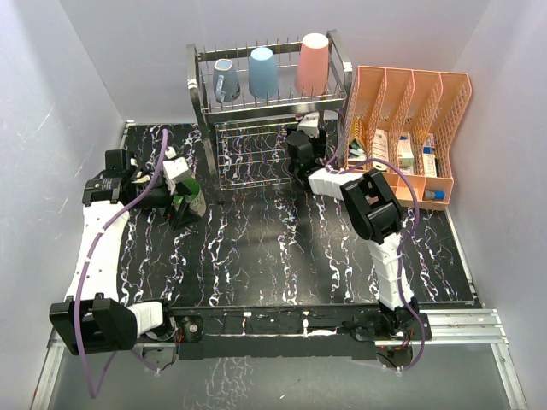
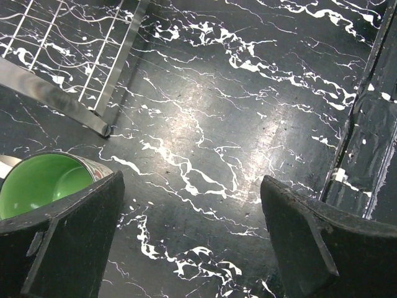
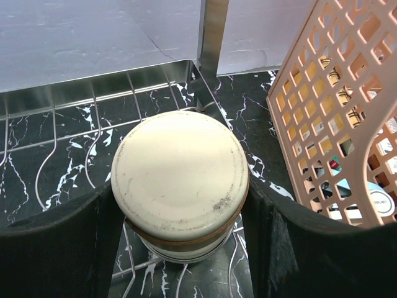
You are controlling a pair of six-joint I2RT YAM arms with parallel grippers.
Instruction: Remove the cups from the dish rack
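While the dish rack sits at 12 o'clock on the tabletop in the overhead view, its top tier carries a grey-blue mug, a light-blue tumbler and a salmon-pink tumbler, with an orange organizer at 2.

Left wrist cam: left claw is gaping wide and gripping nothing, dark green mug just outside its finger at 8 o'clock.

Right wrist cam: right claw straddles the upturned cream cup on the rack's lower tier. Its fingers hug both sides, but I can't tell if it's actually squeezing.
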